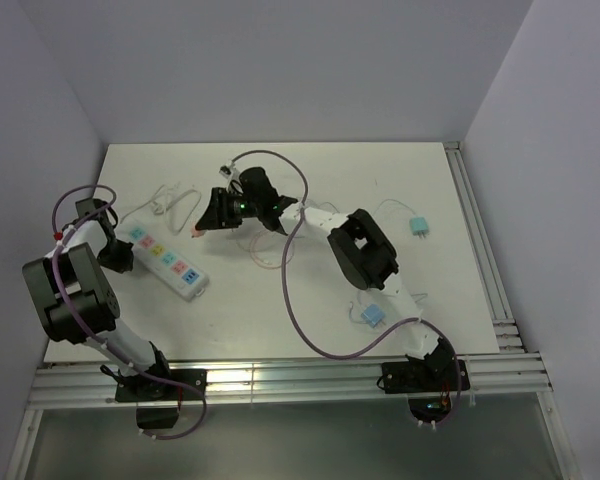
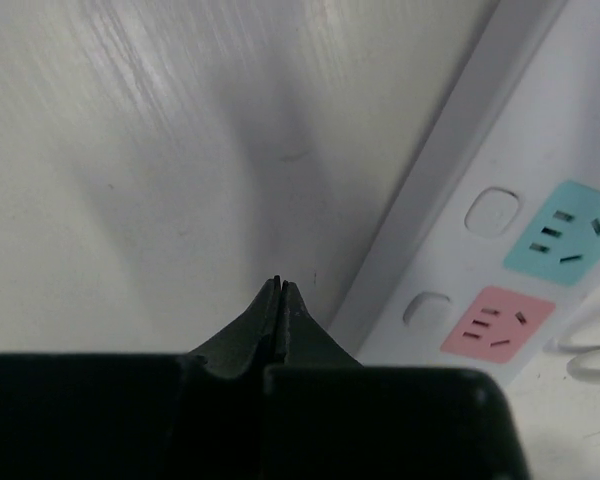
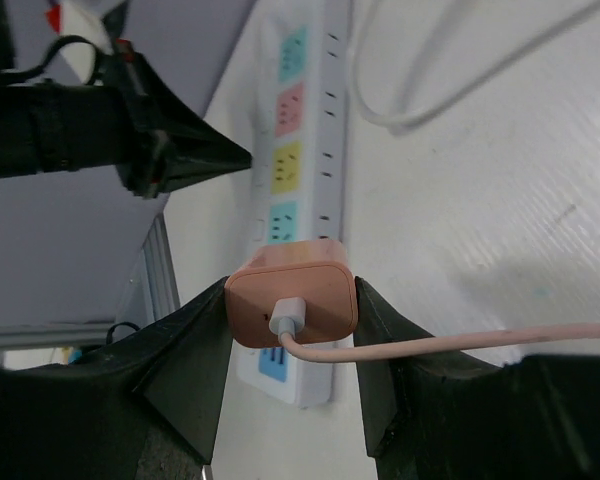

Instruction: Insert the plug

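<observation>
**Plug in hand, strip below:** The right gripper [image 3: 292, 330] is clamped on a peach charger plug [image 3: 298, 290], one finger on each side. The plug's pink cable [image 3: 460, 340] trails off toward 3 o'clock. Seen from the right wrist, the plug hangs in front of the white power strip [image 3: 305, 150], whose coloured sockets run away toward 12 o'clock. Whether plug and strip touch cannot be told. From above, plug and gripper lie at 1 o'clock of the strip's middle. The left gripper [image 2: 280, 290], fingers pressed together on nothing, stands just beside the strip's long edge, at its 9 o'clock, over the white table [image 1: 380, 170].
</observation>
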Available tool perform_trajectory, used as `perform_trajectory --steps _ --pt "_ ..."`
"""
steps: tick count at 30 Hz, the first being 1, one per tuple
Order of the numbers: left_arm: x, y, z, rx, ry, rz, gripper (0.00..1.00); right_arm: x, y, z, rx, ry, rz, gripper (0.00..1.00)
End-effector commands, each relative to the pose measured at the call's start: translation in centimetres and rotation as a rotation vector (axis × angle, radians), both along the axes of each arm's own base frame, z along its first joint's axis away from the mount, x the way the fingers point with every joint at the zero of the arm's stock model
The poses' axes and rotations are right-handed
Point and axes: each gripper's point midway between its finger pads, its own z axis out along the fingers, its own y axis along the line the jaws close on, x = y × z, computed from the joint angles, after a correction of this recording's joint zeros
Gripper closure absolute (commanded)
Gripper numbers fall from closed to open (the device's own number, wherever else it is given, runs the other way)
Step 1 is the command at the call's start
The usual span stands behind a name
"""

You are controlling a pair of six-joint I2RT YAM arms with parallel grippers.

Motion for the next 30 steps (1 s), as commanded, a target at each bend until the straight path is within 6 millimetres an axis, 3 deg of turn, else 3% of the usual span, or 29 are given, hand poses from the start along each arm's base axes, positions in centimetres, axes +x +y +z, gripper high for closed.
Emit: perform_trajectory --steps 1,7,12,16,23,25,30 --pt "2.1 1.0 0.6 0.001 -0.062 0.026 1.00 0.4 1.7 1.9 0.084 0.056 -0.006 1.00" --pt "3.8 2.4 1.4 0.012 -0.093 0.040 1.00 -0.1 2.8 -1.3 0.043 0.117 0.007 1.00" --pt "6.1 3.4 1.9 0.022 -0.114 0.017 1.00 -2.1 4.0 -2.3 0.024 0.150 0.033 1.00" --pt "7.8 3.5 1.3 -0.001 -0.125 -0.027 1.00 -3.4 3.8 -3.2 -0.006 0.165 0.034 1.00" --pt "8.6 2.5 -0.6 -0.063 -0.129 -0.055 1.00 -3.9 3.7 -5.0 -0.062 0.178 0.029 1.00" --pt "9.0 2.2 -0.8 -0.078 -0.148 -0.066 1.00 -4.8 3.8 -6.0 -0.096 0.184 0.044 1.00" --pt "10.3 1.2 -1.2 -0.090 -0.128 -0.122 1.00 -7.1 4.0 -6.1 -0.111 0.172 0.094 1.00"
